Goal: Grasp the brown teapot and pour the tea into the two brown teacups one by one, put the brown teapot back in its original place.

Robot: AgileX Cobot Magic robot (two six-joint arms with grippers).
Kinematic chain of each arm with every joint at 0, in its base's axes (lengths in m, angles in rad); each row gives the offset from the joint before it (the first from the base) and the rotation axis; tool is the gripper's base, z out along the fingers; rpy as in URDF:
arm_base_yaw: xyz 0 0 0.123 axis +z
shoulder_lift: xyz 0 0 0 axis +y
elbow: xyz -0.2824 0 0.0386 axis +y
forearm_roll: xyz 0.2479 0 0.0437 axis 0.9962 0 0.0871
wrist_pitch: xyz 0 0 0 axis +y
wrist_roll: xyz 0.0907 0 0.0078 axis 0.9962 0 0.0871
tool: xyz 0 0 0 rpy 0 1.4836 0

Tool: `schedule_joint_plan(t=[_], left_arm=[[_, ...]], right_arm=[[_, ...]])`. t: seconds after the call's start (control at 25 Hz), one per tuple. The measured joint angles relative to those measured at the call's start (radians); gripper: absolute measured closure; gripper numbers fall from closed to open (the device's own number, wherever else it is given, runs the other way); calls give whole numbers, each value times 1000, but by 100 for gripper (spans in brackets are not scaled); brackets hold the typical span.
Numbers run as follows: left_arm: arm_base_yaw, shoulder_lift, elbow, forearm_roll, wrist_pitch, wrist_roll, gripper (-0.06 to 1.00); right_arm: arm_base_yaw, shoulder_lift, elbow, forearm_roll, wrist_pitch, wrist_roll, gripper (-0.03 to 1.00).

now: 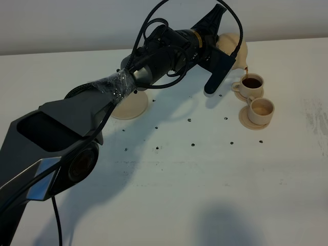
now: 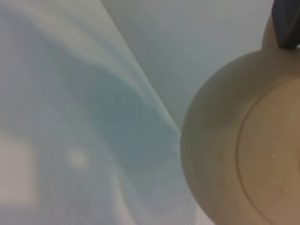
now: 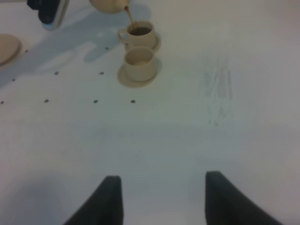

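Item: brown teapot (image 1: pixel 234 47), tilted just above the far teacup (image 1: pixel 252 83), stream entering it. Left hand (image 1: pixel 220 51) clenched on the teapot. Right hand (image 3: pixel 161 197) released, idle, well apart from that teacup. Hazard: cup looks near-full, so a prolonged tilt would overflow onto the desk (image 1: pixel 205 179).

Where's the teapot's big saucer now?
In the exterior high view, the big saucer lies left of centre, partly under the left arm, well left of the far teacup.

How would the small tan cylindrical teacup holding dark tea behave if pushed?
The small tan teacup holds dark tea, which would probably slosh. It stands on a small tan saucer, so it might slide or tip. It looks ceramic: likely stiff and breakable.
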Motion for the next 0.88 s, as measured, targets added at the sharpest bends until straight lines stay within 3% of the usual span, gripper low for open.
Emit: schedule_joint_plan(t=[0.72,0.88], left_arm=[[-2,0,0,0,-6,24,85],[-2,0,0,-3,7,-13,85]], right_arm=[[0,0,0,0,0,0,57],[0,0,0,0,0,0,57]])
